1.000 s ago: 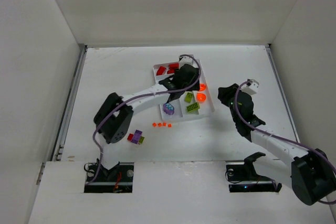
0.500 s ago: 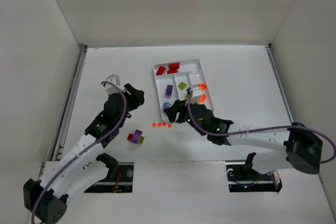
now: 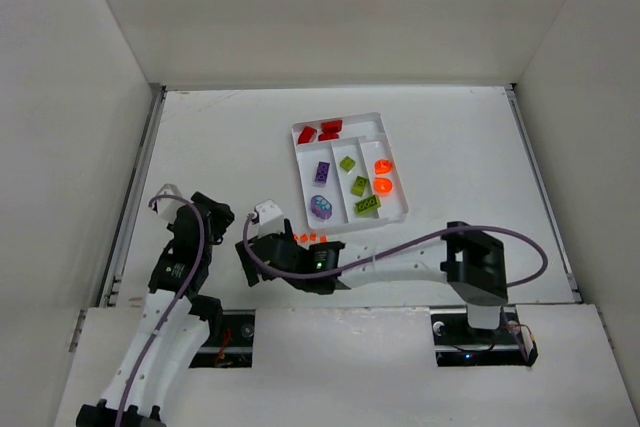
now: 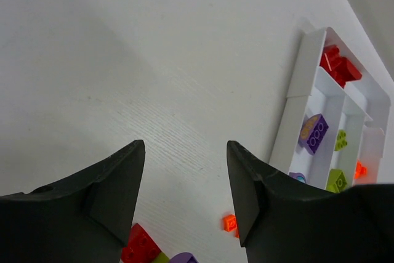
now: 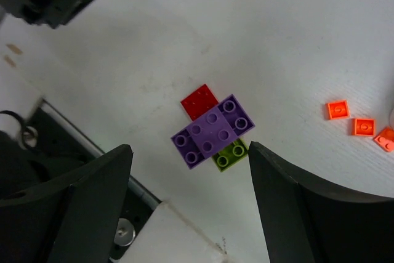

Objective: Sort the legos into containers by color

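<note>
The left gripper point(image 4: 184, 152) was open and empty, its two dark fingers point(image 4: 120, 183) spread above the bare white table point(image 4: 123, 60). In the top external view this gripper sat at the lower left of the frame. The right gripper point(image 5: 188, 152) was likewise open and held nothing, and its arm extended across the lower centre of the top external view toward the left. At the centre of the right wrist view, between the spread fingers, lay a loose purple brick point(image 5: 212, 130). It overlapped a loose red brick point(image 5: 199, 100) at its upper left and a loose lime green brick point(image 5: 229, 154) at its lower right. All three were touching and lay on the table, outside the tray. A row of small orange pieces point(image 5: 364, 127) lay at the right edge of that view, apart from the cluster. The white tray point(image 3: 391, 206) sat above centre in the top external view. Its crosswise section, at the upper end, held three red bricks point(image 3: 318, 131). The left long section held a sorted purple brick point(image 3: 323, 172) and a purple round piece point(image 3: 322, 208). The middle long section held three lime green bricks point(image 3: 359, 185). The right long section held two orange round pieces point(image 3: 383, 186).
</note>
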`<state>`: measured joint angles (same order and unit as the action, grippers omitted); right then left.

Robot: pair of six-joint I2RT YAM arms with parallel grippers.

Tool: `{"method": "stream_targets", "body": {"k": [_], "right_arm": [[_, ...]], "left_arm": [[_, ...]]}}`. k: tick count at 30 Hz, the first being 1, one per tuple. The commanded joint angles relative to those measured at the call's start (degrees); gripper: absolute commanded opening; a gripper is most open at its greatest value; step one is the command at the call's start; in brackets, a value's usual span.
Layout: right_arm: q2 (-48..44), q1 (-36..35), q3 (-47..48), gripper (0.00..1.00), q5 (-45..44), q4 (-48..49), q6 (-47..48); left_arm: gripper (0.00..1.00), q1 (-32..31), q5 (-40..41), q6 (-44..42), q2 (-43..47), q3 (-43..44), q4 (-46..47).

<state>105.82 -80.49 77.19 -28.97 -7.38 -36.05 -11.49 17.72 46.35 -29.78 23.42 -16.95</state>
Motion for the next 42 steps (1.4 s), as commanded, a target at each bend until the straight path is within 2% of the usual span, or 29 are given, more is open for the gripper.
{"method": "stream_targets", "body": {"k": [1, 9, 16, 20, 24, 31, 34, 37, 42], "right_arm": [[3.6, 0.1, 5.7, 0.82, -1.9, -8.1, -2.3], [10.5, 1.3, 12.5, 0.76, -1.2, -10.4, -3.3], [13.0, 2.3, 12.5, 0.68, -1.2, -12.8, -4.6], [12.7, 2.3, 11.1, 0.69, -2.1, -13.5, -4.9], [12.7, 2.4, 10.1, 0.76, -1.8, -13.1, -5.0], [13.4, 3.3, 8.2, 0.76, 2.2, -9.9, -6.7], [12.9, 3.5, 7.0, 0.70, 2.5, -8.1, -7.2], [12.0, 3.7, 5.5, 0.54, 2.3, -6.3, -7.5], [7.4, 3.5, 1.3, 0.52, -1.4, -2.7, -7.2]], "left_arm": [[0.53, 2.6, -3.8, 2.3, 0.2, -2.3, 1.6], [0.53, 4.2, -7.3, 1.8, 1.4, -5.3, 3.8], [0.53, 3.4, -7.3, 0.9, 2.4, -5.6, 3.2], [0.53, 2.3, -7.3, 0.5, 2.3, -5.9, 3.3], [0.52, 1.2, -7.3, 0.8, 2.2, -6.5, 3.7], [0.52, -0.1, -7.3, 1.1, 2.8, -6.5, 3.5], [0.52, -0.8, -7.3, 1.2, 2.8, -6.5, 3.3], [0.51, -1.5, -7.3, 1.1, 2.7, -6.5, 3.2], [0.50, -2.8, -7.7, 1.1, 2.8, -6.2, 3.1]]}}
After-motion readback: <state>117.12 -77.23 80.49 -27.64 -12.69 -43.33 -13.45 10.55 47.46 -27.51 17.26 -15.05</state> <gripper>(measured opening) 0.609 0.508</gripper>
